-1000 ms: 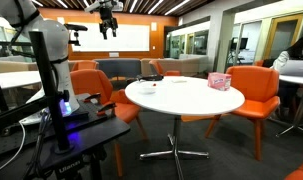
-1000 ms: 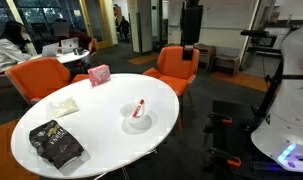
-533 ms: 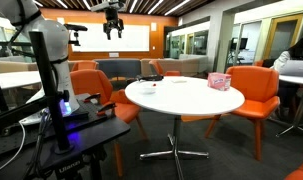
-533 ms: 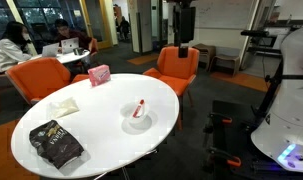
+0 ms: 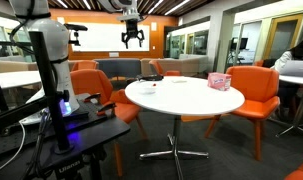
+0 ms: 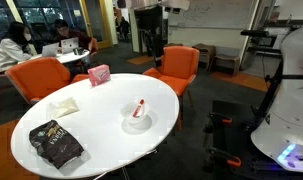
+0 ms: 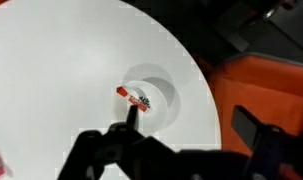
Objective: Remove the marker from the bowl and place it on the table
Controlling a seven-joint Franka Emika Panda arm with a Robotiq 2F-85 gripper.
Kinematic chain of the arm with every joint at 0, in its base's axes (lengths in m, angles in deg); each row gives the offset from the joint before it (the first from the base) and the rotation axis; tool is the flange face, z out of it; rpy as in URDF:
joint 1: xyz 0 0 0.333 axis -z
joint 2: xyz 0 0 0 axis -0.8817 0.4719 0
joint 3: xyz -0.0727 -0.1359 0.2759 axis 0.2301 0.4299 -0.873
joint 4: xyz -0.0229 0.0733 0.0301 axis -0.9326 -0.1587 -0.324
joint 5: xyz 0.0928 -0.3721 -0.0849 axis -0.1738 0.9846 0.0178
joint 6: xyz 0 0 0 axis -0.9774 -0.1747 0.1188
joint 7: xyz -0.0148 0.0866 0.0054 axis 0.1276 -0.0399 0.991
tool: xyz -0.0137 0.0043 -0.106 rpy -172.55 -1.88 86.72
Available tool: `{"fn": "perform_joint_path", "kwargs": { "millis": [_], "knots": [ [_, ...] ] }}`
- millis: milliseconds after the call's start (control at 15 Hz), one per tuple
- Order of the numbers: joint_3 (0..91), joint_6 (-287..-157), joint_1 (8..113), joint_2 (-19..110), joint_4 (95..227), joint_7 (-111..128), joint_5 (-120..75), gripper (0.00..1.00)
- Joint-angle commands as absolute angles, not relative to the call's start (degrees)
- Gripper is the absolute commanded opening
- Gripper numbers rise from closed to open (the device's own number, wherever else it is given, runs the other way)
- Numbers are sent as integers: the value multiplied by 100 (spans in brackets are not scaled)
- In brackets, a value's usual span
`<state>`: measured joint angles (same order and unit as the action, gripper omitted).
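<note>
- Near the tabletop (image 6: 96, 95) edge, the pale bowl (image 6: 137, 121) has the reddish marker (image 6: 138, 108) lying in it, one end poking over the rim.
- Claw (image 5: 133, 42) hangs high above, spread wide, gripping nothing.

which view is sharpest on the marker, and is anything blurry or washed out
Wrist view: the marker in the bowl is fairly sharp, while the tool in the foreground is a dark, out-of-focus shape and the white table looks bright and featureless. In an exterior view the marker is tiny but its red shows.
</note>
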<state>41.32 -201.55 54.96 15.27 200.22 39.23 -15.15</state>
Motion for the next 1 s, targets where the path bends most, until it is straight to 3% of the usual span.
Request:
{"fn": "perform_joint_path", "kwargs": {
  "millis": [0, 933],
  "knots": [
    [4143, -20393, 5607, 2223, 19663, 4324, -1258, 100],
    [4100, -20864, 5852, 2936, 19491, 4223, -759, 100]
  ]
}}
